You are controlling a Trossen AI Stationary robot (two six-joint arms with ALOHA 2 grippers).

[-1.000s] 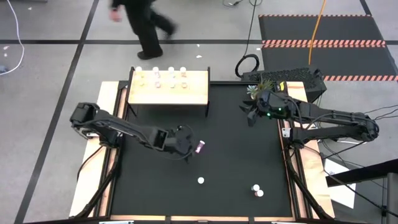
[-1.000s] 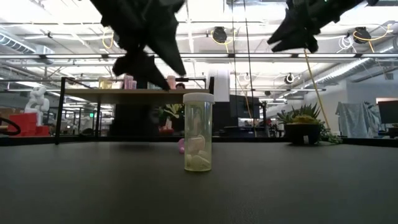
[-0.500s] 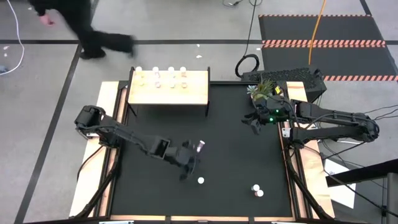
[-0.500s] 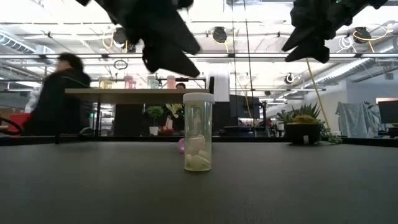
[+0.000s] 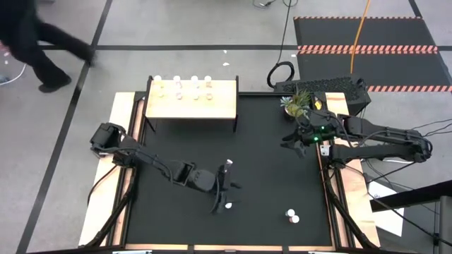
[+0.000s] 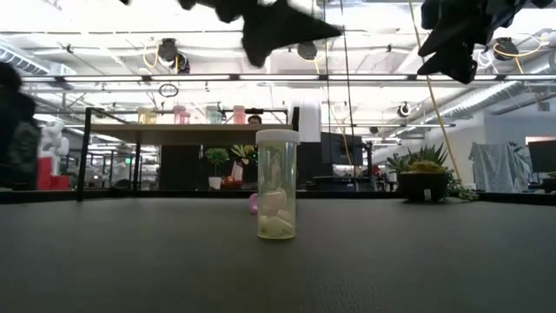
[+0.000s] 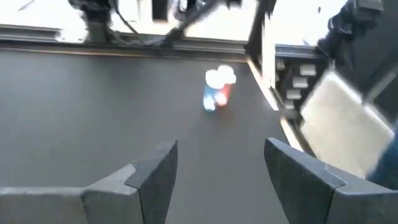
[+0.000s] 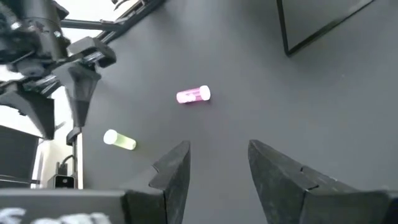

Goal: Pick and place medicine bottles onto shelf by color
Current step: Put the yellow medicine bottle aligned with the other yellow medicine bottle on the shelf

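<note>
left gripper (image 5: 224, 190): wide, empty, just beside yellow bottle (image 5: 227, 205)
right gripper (image 5: 295, 141): open, empty, far from yellow bottle

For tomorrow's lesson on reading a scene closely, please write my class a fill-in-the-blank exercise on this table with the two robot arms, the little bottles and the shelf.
1. The pink bottle on the black mat is lying on its ____.
2. The clear bottle nearest the low camera stands upright and has a ____ cap.
3. The left claw has its fingers open and holds ____.
4. The potted plant stands closest to the ____ arm.

Missing words: side; white; nothing; right
</note>
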